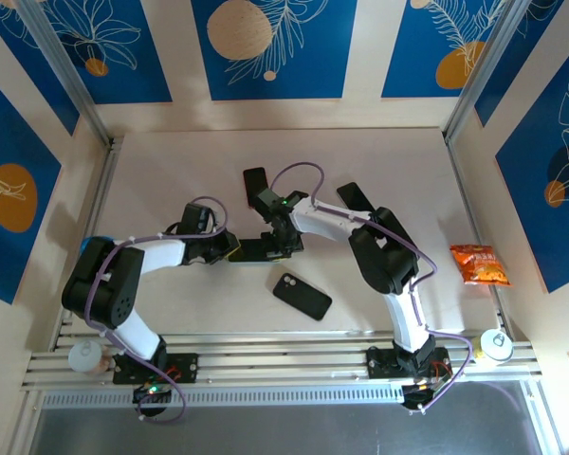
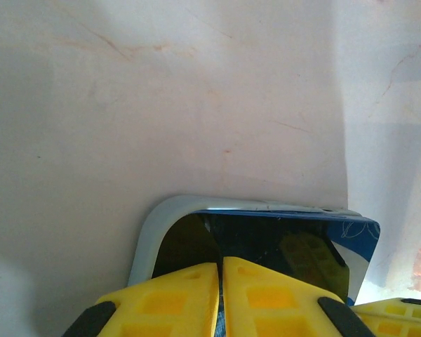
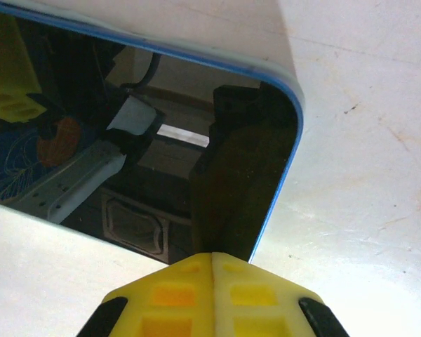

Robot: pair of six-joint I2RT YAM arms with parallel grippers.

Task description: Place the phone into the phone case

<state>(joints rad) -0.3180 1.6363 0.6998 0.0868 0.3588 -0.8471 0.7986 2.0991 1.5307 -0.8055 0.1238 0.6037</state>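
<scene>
- The left gripper [image 2: 221,270] has its yellow fingers drawn together, only a hairline slit between them. The tips sit at the near edge of the phone [image 2: 266,242], on its glossy face; nothing can be seen pinched in the slit.
- The right gripper [image 3: 212,260] is fully closed, fingertip against fingertip. Its tips rest on the phone's dark glass just inside a rounded corner with a blue rim.
- From above, the phone lies flat near the middle of the table [image 1: 171,171], with the left gripper at its left end and the right gripper at its right end.
- In the left wrist view a pale, silvery lip wraps one corner of the phone (whether it is a case's rim or the phone's own frame I cannot tell).
- No brand or writing is readable on the phone; its screen only mirrors the arms and the blue wall pattern.
- A black slab [image 1: 302,296] with a small lens cluster at one end lies apart from the phone, nearer the arm bases; phone or case, I cannot tell.
- Two more black slabs [image 1: 255,180] lie beyond the grippers.
- An orange snack bag [image 1: 480,264] lies at the table's right edge, its print too small to read.
- Two small pale cups [image 1: 494,344] stand at the near corners, contents not discernible.
</scene>
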